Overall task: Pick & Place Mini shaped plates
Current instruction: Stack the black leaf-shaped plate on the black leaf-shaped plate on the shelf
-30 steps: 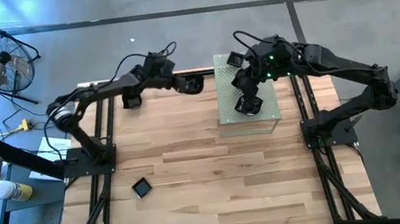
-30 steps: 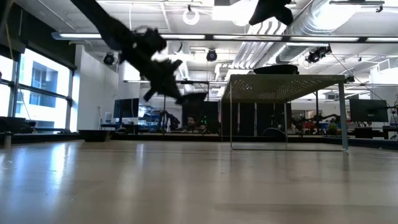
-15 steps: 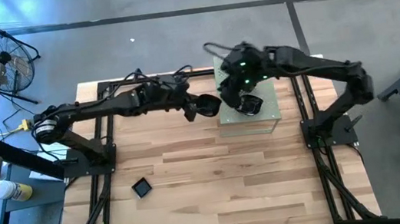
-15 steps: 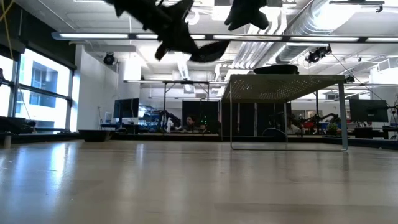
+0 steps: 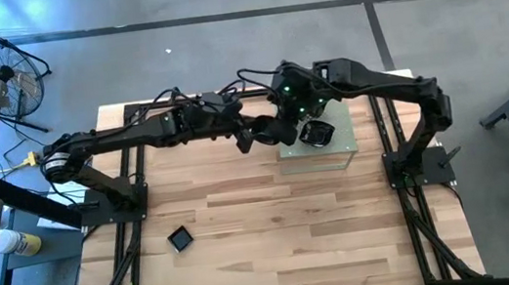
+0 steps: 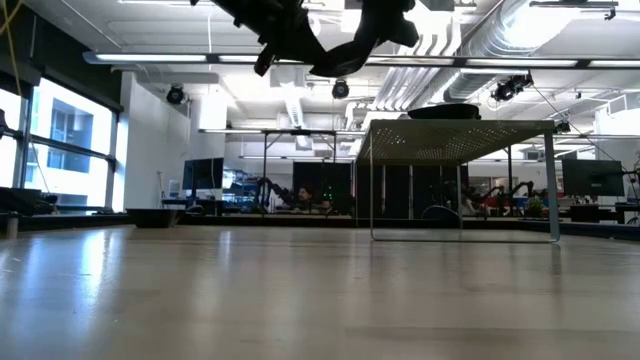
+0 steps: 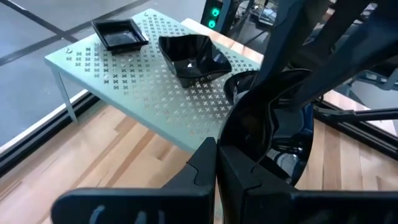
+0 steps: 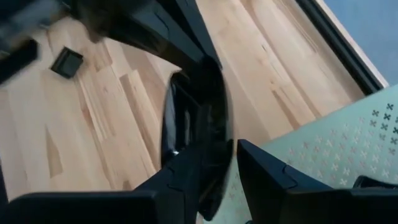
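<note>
Mini plate (image 7: 261, 118) clamped in L jaws, R jaws apart astride rim

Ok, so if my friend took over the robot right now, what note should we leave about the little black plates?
Left gripper: shut on a round plate, in the air beside the green board.
Right gripper: right up against that same plate; its grip is unclear.
Plates: a square plate and a wavy plate sit on the board, and a small plate lies alone on the wooden table.
Done: one plate lifted.
Left: set it down, then handle the others.
</note>
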